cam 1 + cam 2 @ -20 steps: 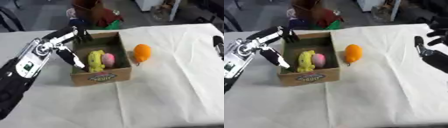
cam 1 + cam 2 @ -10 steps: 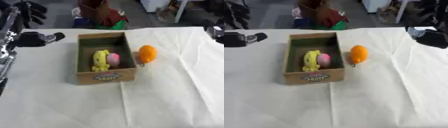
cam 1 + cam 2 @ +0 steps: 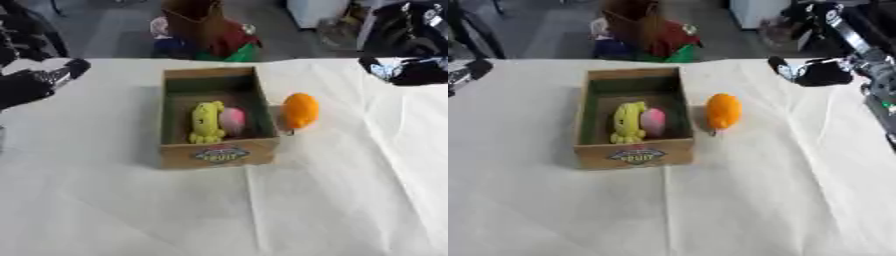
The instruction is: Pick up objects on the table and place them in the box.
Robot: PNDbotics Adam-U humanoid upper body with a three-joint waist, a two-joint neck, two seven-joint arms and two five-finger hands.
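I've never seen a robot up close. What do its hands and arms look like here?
The left hand is black with a silvery patch near its fingers. The right hand is also black and rounded, with a pale metal part behind its thumb's black tip; the right arm behind it shows silver-grey segments between black parts.

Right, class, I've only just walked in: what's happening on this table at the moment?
A humanoid robot is clearing a white-clothed table into a cardboard box. A yellow toy and a pink object already lie inside. An orange object sits on the cloth just beside the box's right wall, not yet packed. Neither hand holds anything: the left hand is at the left edge, the right hand at the upper right, both away from the items.
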